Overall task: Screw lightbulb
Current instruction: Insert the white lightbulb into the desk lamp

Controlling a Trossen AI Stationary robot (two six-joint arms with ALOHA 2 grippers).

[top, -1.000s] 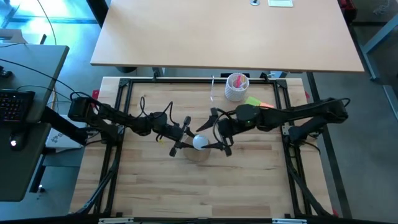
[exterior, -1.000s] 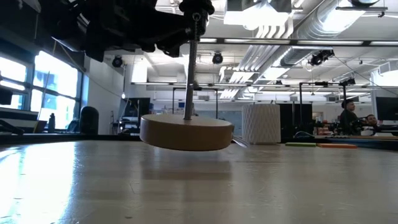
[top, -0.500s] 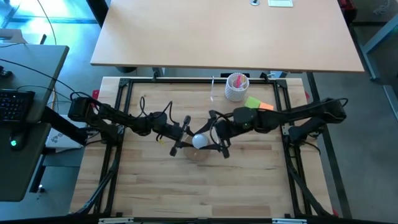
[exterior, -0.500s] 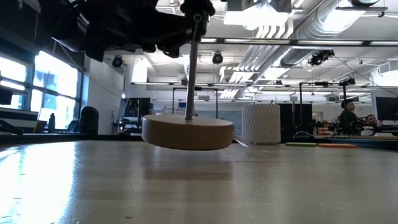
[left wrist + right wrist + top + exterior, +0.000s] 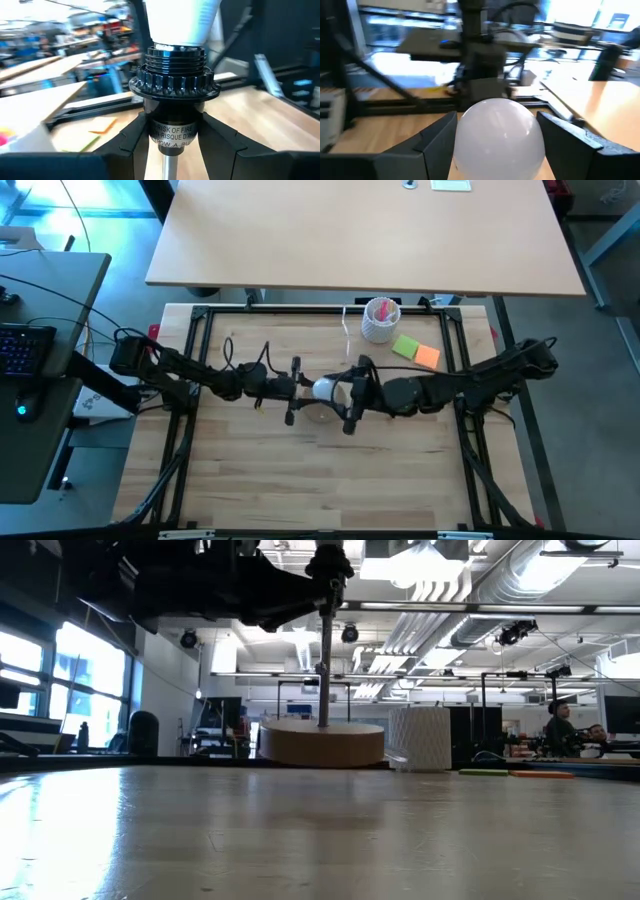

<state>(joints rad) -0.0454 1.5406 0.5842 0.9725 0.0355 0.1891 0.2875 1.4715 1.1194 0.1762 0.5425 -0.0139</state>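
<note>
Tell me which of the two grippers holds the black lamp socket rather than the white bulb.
The left gripper: it clamps the black socket just under its ribbed collar. The right gripper instead brackets the white lightbulb seated in that socket.

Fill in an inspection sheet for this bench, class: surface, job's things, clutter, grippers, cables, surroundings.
Surface: wooden table, bare in front.
Job's things: lightbulb seated in black socket on wooden stand.
Clutter: white cup, green and orange notes.
Grippers: left gripper clamps the socket; right gripper straddles the bulb.
Cables: black leads along the left arm.
Surroundings: a person far behind.
</note>
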